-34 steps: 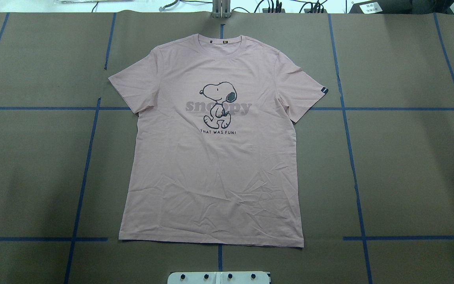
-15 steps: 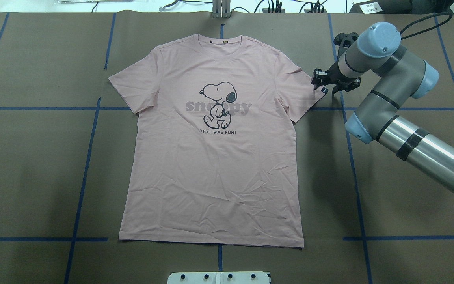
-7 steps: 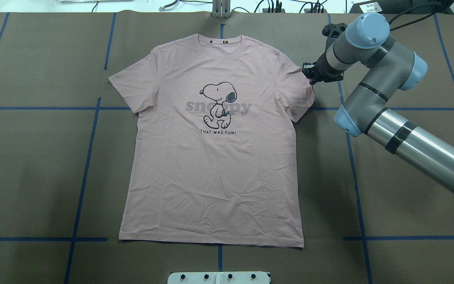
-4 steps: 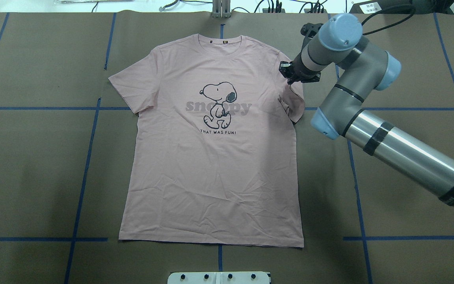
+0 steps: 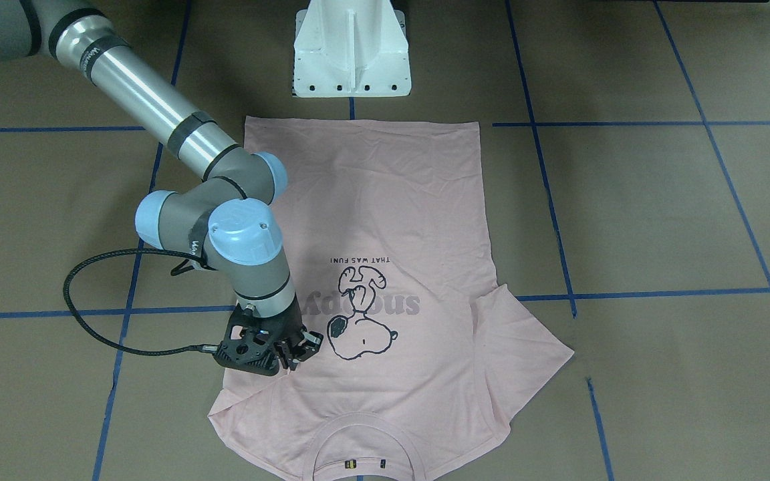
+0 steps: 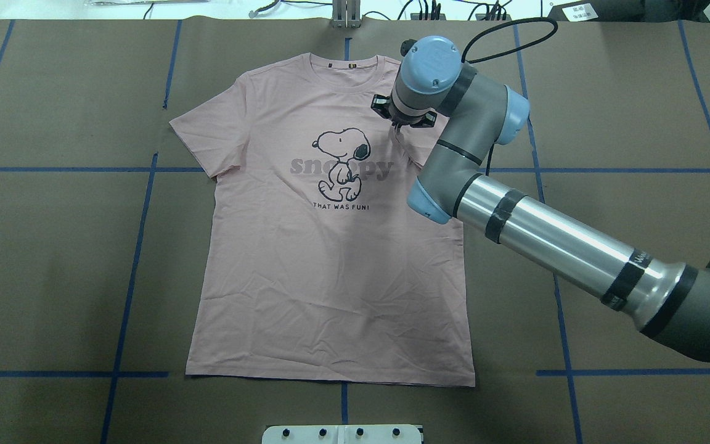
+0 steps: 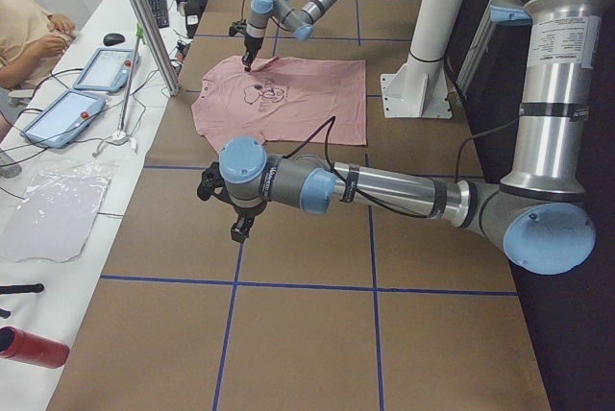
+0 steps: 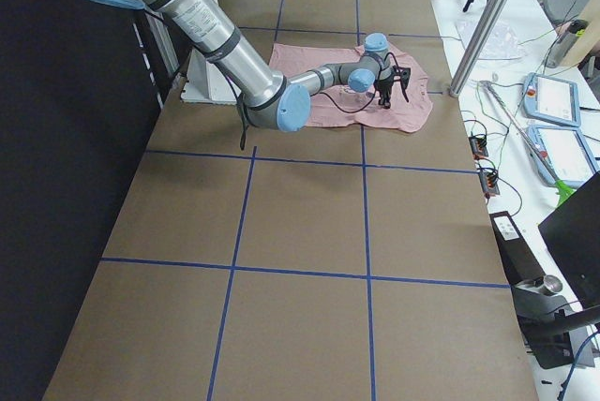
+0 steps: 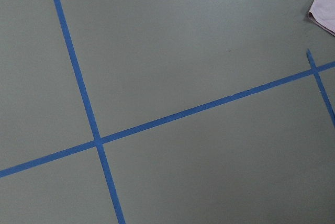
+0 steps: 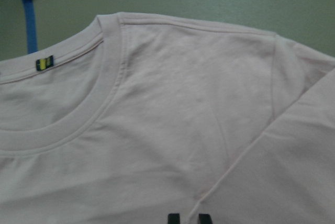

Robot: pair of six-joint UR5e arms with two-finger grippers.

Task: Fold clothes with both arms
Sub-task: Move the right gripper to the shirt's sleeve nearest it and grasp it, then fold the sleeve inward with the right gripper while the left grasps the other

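Nearest the base (image 6: 342, 433): hem of the shirt (image 6: 330, 277), flat on the table (image 6: 53, 265), face up, long axis running straight away from the robot, hem near and collar (image 6: 346, 79) far. Pale pink, lightly creased low down, smoother across the chest, with Snoopy (image 6: 342, 161) outlined in black over grey lettering. Farther out, just right of that print and short of the collar: right gripper (image 6: 399, 125), pointing down, fingers pinched on the edge of the right sleeve (image 6: 410, 150), holding it low and doubled inward over the chest, with a ridge of cloth running from the fingertips back under the arm. Likely calls next for letting go about here, to leave that sleeve lying inside the side seam. On the other side, left sleeve (image 6: 207, 132) spread flat, pointing toward the left gripper (image 7: 240, 229), well apart over bare table; cannot tell whether open or closed. Plainly nearer that sleeve than the right arm, so better placed for the matching fold
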